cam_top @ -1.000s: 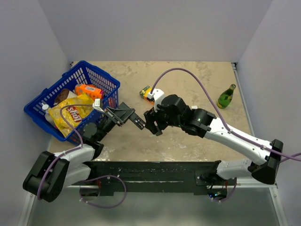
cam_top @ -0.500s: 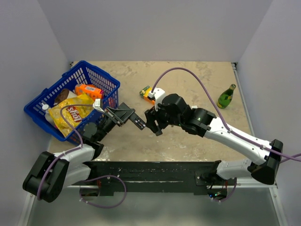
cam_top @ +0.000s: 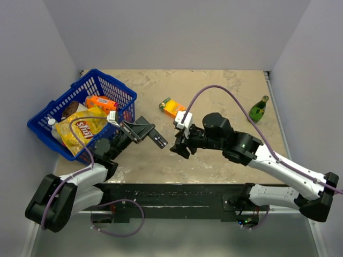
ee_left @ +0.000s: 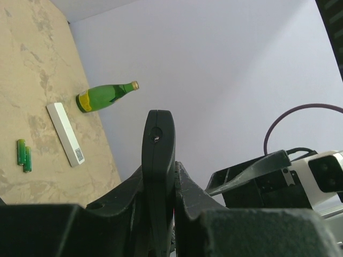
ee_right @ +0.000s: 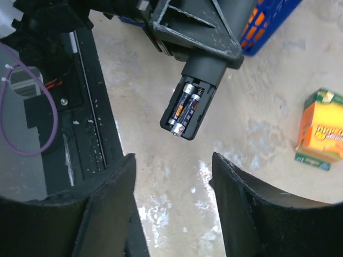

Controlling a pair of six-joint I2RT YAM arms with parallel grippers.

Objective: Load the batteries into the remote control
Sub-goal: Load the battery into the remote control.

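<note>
Remote control (cam_top: 156,138): slim flat black bar, aloft above tan table (cam_top: 214,85), nearer front edge; open bay holds two black-orange cells (ee_right: 185,107).
Left gripper (cam_top: 140,130): clamped on it.
Right gripper (cam_top: 179,148): parted, empty, just beside.
Batteries (ee_left: 23,155): two thin dark-green cylinders, near table's middle, beside white rectangular bar (ee_left: 65,134).

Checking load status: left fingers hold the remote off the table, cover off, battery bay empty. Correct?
Not empty. The right wrist view shows two dark batteries seated side by side in the open bay of the remote. The rest stands: the left fingers hold it off the table, cover off.
</note>
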